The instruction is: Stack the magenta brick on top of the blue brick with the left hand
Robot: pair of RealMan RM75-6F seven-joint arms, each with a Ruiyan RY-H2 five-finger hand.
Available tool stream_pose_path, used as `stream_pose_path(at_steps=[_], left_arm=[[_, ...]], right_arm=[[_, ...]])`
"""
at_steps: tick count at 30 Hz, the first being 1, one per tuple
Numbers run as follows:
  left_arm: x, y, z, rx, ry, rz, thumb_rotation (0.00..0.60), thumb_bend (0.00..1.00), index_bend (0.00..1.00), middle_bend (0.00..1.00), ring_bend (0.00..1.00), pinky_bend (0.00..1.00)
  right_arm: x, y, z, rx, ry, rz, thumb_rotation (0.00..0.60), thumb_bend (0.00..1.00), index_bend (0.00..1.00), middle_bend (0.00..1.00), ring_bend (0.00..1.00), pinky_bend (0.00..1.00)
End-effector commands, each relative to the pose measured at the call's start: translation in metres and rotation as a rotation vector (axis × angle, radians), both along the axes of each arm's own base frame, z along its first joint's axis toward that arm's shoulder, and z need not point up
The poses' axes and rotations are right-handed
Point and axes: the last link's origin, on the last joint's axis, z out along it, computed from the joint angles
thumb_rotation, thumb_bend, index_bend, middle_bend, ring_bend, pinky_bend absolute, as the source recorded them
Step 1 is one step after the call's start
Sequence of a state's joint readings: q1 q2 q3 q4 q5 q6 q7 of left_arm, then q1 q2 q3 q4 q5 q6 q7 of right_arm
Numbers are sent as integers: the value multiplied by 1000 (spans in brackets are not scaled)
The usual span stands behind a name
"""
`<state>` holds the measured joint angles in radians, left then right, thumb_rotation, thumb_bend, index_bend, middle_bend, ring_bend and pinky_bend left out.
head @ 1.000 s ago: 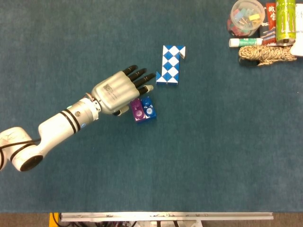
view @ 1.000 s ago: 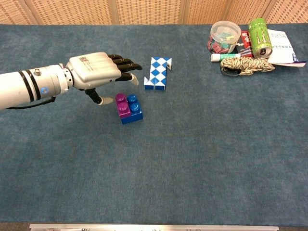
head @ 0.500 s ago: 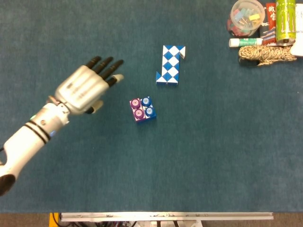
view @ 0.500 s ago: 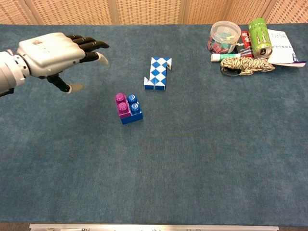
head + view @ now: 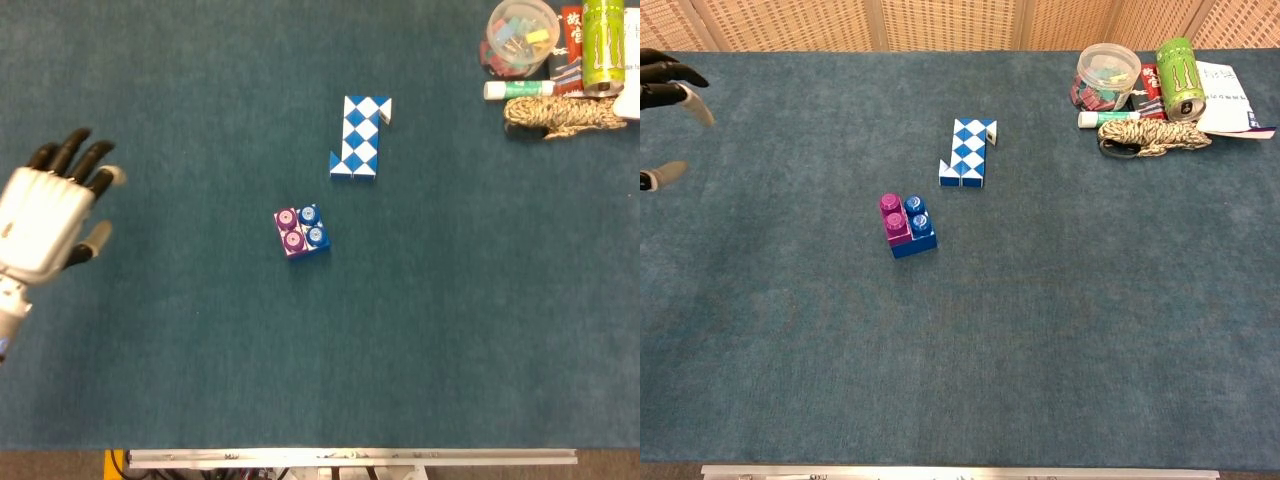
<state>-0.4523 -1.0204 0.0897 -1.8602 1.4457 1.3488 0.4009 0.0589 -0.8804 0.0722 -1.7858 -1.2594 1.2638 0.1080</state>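
The magenta brick (image 5: 289, 231) (image 5: 894, 218) sits on the left half of the blue brick (image 5: 314, 233) (image 5: 916, 236) near the middle of the blue cloth; the blue brick's right studs stay uncovered. My left hand (image 5: 45, 216) is far off at the left edge, fingers spread and holding nothing. In the chest view only its dark fingertips (image 5: 670, 78) show at the upper left corner. The right hand appears in neither view.
A blue-and-white folding snake puzzle (image 5: 360, 137) (image 5: 966, 152) lies just behind the bricks. At the back right stand a clear tub of clips (image 5: 518, 36), a green can (image 5: 604, 45) (image 5: 1181, 66), a glue stick (image 5: 518, 89) and a coil of rope (image 5: 560, 115).
The left hand has drawn back from beside the bricks to the far left edge, leaving the magenta brick resting on the blue one. The bricks have not shifted.
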Motion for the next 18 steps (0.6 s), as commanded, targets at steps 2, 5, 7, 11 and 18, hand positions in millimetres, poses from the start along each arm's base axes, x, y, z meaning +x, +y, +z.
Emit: stream_pose_path(at_steps=[2,5,7,11,18], left_arm=[[-16,-21,7,75,-44,16,600,324,377,301,179,315],[-24,-31,5,97,-61,44,600,324,378,314,190,330],[-29,-38,5,109,-74,52,600,324,380,319,192,334],[-45,-48,5,134,-107,89,600,324,388,331,195,339],[-62,-44,5,153,-132,124,600,324,392,344,208,349]], right_arm=[[1,-2,-2,12,4,4,600,776,517,386,250,0],[2,-2,-4,20,8,9,600,776,517,386,250,0],[2,-2,-5,23,9,11,600,776,517,386,250,0],[4,-1,-4,18,8,17,600,776,517,386,250,0],[2,-4,-6,25,13,10,600,775,517,386,250,0]])
